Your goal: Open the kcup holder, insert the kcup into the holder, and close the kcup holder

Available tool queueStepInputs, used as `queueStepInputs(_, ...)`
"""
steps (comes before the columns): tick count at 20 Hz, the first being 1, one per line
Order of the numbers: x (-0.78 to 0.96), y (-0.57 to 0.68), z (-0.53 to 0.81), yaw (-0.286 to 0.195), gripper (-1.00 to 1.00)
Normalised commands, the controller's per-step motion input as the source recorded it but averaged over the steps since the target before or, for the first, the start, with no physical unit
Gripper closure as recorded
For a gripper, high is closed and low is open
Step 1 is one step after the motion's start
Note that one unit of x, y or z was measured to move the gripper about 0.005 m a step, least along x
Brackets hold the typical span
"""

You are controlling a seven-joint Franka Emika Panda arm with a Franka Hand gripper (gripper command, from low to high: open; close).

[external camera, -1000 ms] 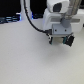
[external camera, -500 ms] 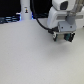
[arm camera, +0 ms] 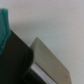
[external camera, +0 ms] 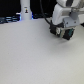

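Starting at the exterior view's left: a white column is standing at the far edge of the pale table (external camera: 35, 55), against a dark background strip. It is running up out of view and is likely part of the robot's own base or stand.

Moving rightward, you are looking at broad bare tabletop, nothing lying on it that the blur lets you make out.

At the exterior view's right, the white arm (external camera: 64, 11) is reaching down, and the gripper (external camera: 64, 33) is hanging just above the table near the far edge. A green fleck is showing low among the dark finger parts; it is too small to name with confidence.

The wrist view is sitting very close: a teal-green shape (arm camera: 4, 27) at one edge, a black body (arm camera: 17, 62) beside it, and a grey slab-like face (arm camera: 50, 62) touching that. Likely the gripper's own teal-padded finger and its black and grey parts, but you cannot settle that from this blur.

Whether the fingers are released or clenched, you cannot tell. The holder's drawers are not identifiable, so judge the opening step as unconfirmed.
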Motion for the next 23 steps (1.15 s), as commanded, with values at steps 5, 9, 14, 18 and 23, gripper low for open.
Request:
queueStepInputs(5,-0.88,0.49,0.00,0.040,-1.00)
queueStepInputs(9,-0.87,0.52,0.01,0.035,-1.00)
queueStepInputs(14,-0.39,0.47,0.31,0.076,-1.00)
queueStepInputs(18,0.14,0.21,1.00,0.059,-1.00)
queueStepInputs(23,0.12,0.09,0.69,0.019,-1.00)
